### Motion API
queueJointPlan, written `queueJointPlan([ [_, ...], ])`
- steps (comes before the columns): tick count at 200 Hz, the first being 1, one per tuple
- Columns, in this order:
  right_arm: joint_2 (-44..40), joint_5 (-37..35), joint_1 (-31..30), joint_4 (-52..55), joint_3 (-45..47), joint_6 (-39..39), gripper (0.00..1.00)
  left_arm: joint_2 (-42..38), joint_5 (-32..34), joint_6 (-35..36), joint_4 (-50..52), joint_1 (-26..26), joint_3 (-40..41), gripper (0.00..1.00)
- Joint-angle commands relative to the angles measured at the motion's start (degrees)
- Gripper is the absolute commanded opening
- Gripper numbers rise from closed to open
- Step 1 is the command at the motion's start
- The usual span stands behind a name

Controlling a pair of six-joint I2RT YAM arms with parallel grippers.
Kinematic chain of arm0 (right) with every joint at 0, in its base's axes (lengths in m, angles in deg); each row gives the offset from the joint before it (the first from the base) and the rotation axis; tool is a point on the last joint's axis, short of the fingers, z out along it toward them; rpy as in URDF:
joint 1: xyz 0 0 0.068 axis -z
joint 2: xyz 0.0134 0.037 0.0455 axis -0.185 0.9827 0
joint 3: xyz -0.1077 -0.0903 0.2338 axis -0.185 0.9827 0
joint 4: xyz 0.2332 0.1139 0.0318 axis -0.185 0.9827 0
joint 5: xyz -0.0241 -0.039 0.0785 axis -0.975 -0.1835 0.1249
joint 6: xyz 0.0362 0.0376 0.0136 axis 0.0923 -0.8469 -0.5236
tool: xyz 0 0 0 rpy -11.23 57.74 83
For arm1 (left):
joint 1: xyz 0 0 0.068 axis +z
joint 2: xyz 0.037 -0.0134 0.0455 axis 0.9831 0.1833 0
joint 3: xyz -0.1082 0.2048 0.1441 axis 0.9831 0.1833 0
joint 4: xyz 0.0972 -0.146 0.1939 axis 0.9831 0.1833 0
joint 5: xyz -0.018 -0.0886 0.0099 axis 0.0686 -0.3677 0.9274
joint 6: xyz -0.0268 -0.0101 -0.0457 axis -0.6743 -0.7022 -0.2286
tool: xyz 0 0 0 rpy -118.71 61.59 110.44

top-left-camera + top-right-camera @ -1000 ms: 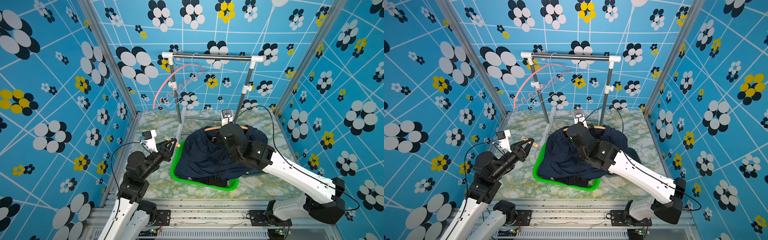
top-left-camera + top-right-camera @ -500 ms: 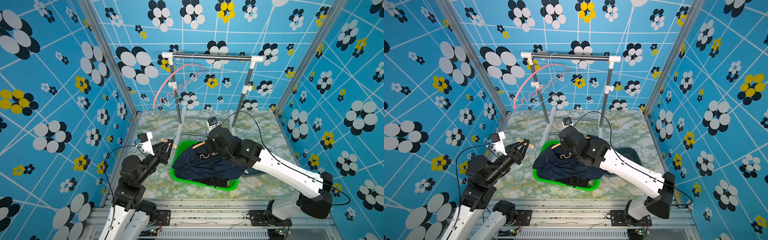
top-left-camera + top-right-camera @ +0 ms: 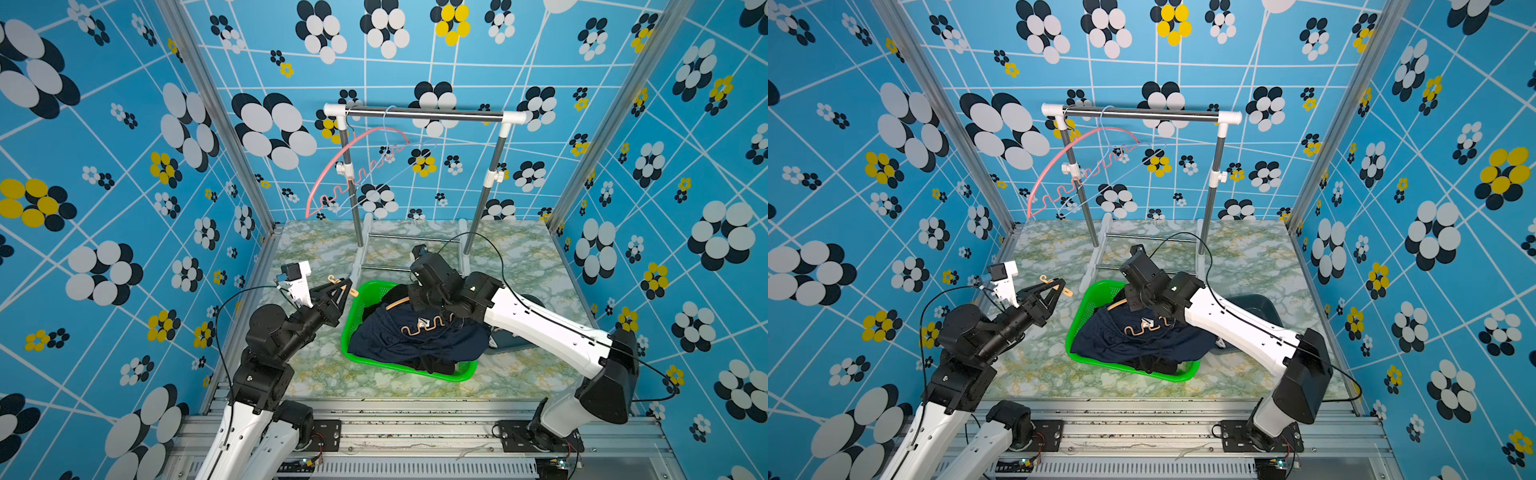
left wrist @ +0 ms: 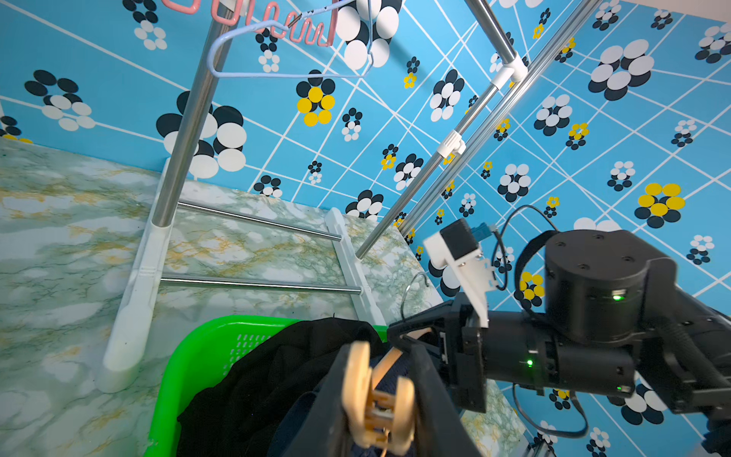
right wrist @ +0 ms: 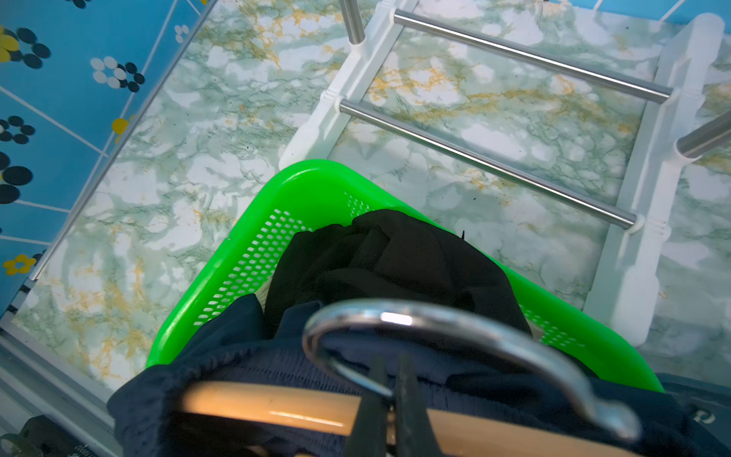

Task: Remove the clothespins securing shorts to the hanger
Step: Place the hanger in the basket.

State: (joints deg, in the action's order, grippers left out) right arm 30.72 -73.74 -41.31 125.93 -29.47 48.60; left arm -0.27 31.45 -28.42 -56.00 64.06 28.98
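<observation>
Presently, on the desk [image 3: 316,249]:

1. Left gripper [image 3: 343,288]: near the desk's left edge, raised just beside the green basket. Jaws narrowed onto one tan clothespin [image 4: 377,399], which sits between the fingers, clear of any fabric.
2. Green basket [image 3: 415,372]: middle of the desk, toward the front edge. Black shorts [image 5: 387,253] are bunched at its rear end; navy shorts [image 3: 395,343] are heaped on top and spill over the right rim.
3. Tan hanger [image 5: 277,407]: lying on the navy shorts. There is a small white piece [image 3: 423,322] at its wavy bar; whether clip or label cannot be told.
4. Right gripper [image 5: 389,382]: jaws fully closed on the hanger's neck, just below the metal hook.
5. Dark bin [image 3: 1258,303]: right of the basket, partly behind the right arm.

Hazards, as judged: the clothespin may slip from the pinch and drop into the heaped fabric, where it would be hard to find; the hanger may swivel in so thin a grip; a lift may drag the shorts, and the basket with them, if a pin remains fastened
</observation>
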Motion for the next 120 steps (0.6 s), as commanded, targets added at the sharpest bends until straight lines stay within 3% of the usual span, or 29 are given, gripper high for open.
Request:
queueJointPlan([
  [1, 3.76, 3.22, 1.65, -2.06, 0.47, 0.29, 0.0, 0.74, -1.57, -0.92, -2.98, 0.16, 0.9, 0.0],
  [24, 7.41, 4.35, 2.46, -2.59, -1.88, 1.64, 0.0, 1.71, -2.22, -1.51, -3.72, -0.01, 1.6, 0.0],
  [64, 10.73, 6.25, 3.18, -2.15, -4.12, 2.69, 0.13, 3.14, -2.41, -1.87, -4.28, -0.11, 2.82, 0.0],
  [120, 4.34, 10.94, 3.18, -5.3, -0.19, 4.18, 0.38, 6.17, -2.38, -0.63, -3.74, -1.95, 3.29, 0.0],
])
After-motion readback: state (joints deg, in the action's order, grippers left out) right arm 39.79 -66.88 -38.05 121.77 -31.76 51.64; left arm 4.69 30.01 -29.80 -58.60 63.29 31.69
